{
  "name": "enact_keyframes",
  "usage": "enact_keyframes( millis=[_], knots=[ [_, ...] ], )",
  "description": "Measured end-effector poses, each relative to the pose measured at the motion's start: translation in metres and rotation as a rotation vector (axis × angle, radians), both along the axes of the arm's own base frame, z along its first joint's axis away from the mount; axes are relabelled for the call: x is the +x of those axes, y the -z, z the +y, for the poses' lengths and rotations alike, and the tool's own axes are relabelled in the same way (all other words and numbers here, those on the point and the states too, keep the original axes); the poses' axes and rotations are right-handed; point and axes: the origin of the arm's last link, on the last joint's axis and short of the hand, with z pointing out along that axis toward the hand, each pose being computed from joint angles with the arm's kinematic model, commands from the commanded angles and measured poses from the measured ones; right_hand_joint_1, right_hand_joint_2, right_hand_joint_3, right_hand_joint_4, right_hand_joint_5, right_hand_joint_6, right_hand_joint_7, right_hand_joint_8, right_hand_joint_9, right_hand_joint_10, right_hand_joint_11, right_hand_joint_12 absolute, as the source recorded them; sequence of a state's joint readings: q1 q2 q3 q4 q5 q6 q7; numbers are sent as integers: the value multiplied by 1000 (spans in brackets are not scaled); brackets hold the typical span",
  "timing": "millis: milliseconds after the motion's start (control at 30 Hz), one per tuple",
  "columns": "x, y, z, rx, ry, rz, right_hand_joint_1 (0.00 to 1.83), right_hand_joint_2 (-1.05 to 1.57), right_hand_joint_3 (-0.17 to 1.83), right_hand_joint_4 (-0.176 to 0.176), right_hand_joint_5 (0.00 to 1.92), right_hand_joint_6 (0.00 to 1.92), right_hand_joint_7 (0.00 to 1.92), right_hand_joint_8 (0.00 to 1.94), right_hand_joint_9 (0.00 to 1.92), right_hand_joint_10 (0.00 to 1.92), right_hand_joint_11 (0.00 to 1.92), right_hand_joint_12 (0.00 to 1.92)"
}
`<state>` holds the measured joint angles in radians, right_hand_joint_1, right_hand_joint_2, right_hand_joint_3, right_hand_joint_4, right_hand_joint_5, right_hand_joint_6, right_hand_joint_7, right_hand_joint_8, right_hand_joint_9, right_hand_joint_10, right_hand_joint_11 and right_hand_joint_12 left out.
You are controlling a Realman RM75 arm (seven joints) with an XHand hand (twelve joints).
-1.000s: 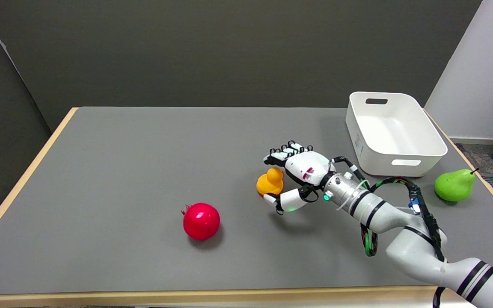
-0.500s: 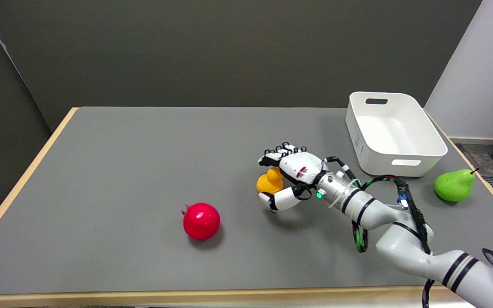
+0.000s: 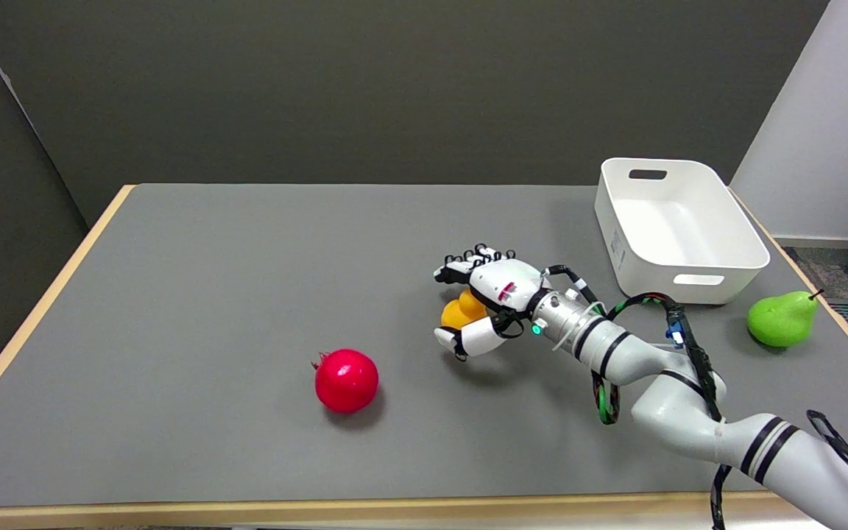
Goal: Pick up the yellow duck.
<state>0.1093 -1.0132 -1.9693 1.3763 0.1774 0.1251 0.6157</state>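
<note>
Since a second ago the right hand (image 3: 486, 305) has slid further left over the yellow duck (image 3: 458, 312), so now it covers part of it, and the whole arm has followed it across the table (image 3: 210, 294). Duck itself hasn't budged as far as I can see; it sits mid-table, just right of centre, with most of it showing between the fingers and thumb.

Fingers (image 3: 461, 263) arch over the far side of the duck and the thumb (image 3: 461, 340) sits on the near side, so the hand is cupped around it. Whether it's actually squeezing yet, honestly can't tell from where I'm standing, since the contact spots are hidden.

Progress-wise I'd say the reach is done and the grasp is about halfway. Closing firmly and lifting are left, because the duck looks like it's on the table, not in the air.

Head count: one duck, one red pomegranate (image 3: 347, 380) well off to the left and nearer me, one green pear (image 3: 781, 318) by the right edge, one white bin (image 3: 678, 230) at the back right.
</note>
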Motion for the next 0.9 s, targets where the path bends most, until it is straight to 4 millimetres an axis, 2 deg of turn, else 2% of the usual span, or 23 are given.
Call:
enact_keyframes(
  millis=[200,567,633,767,833,867,900],
  knots=[
    [-4,-1,-1,-6,12,-6,486,644,864,-76,271,495,385,402,209,683,-1,1041],
    [-9,-5,-1,-16,27,-9,611,635,919,-73,270,509,390,430,236,719,28,1116],
    [-10,-6,-1,-18,28,-7,667,642,928,-72,270,512,397,440,258,753,51,1140],
    [-10,-8,-1,-19,28,-4,851,724,919,-58,320,584,499,538,403,962,212,1306],
    [-10,-8,-1,-18,25,-4,921,820,899,-42,379,957,647,838,565,1162,395,1520],
    [-10,-9,-1,-17,22,-5,1004,952,687,-76,412,1217,717,1050,627,1227,470,1603],
    [-10,-9,-1,-16,18,-6,1099,1105,401,-128,440,1464,769,1254,666,1260,520,1655]
  ],
)
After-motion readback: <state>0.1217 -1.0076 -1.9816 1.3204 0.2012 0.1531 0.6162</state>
